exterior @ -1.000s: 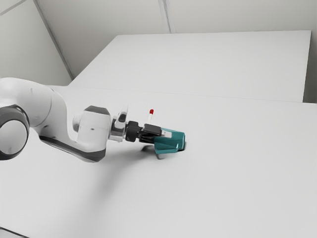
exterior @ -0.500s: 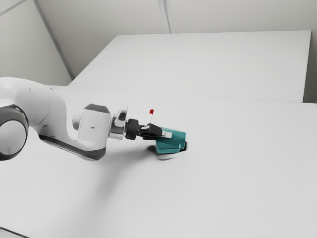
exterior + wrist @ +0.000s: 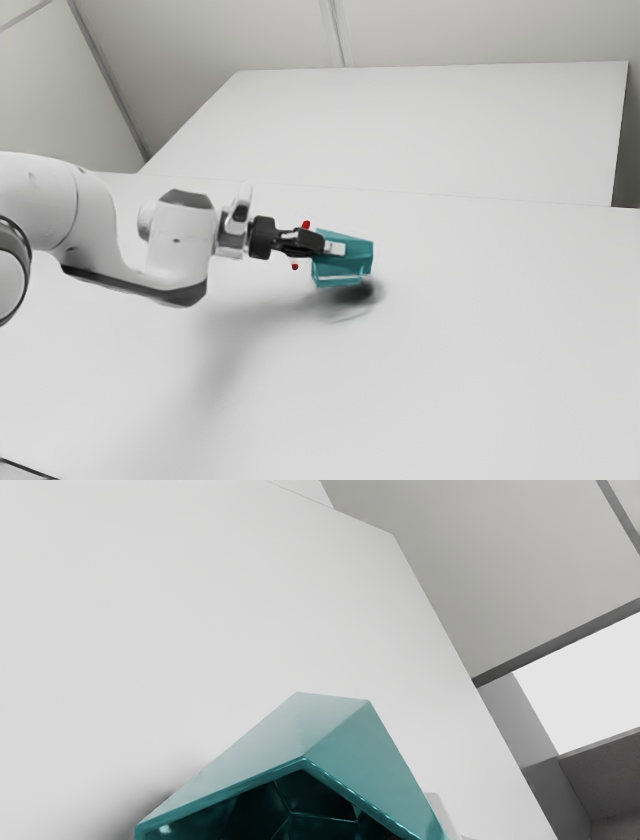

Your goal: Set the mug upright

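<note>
Black claw (image 3: 336,249), set at the mouth end of the mug (image 3: 346,268): one pale finger (image 3: 438,811) lies along the outer wall, the other is hidden. I judge the claw closed on the mug, since the mug hangs just above the table (image 3: 470,340) with its shadow (image 3: 371,292) below; how far apart the fingers stand I cannot tell. The mug is on its side, mouth toward my hand, base pointing away, so it is not upright.

Tipping my hand to point down should bring the mouth up. The worry is the grip: holding near the rim leaves the base free to swing, and the mug could pivot or slide out as I turn. Turning too low could knock the base edge on the table and twist it loose. Letting go while it leans would topple it.

Beyond the claw lies a red-ended stick (image 3: 306,225); a base set on that would rock.
</note>
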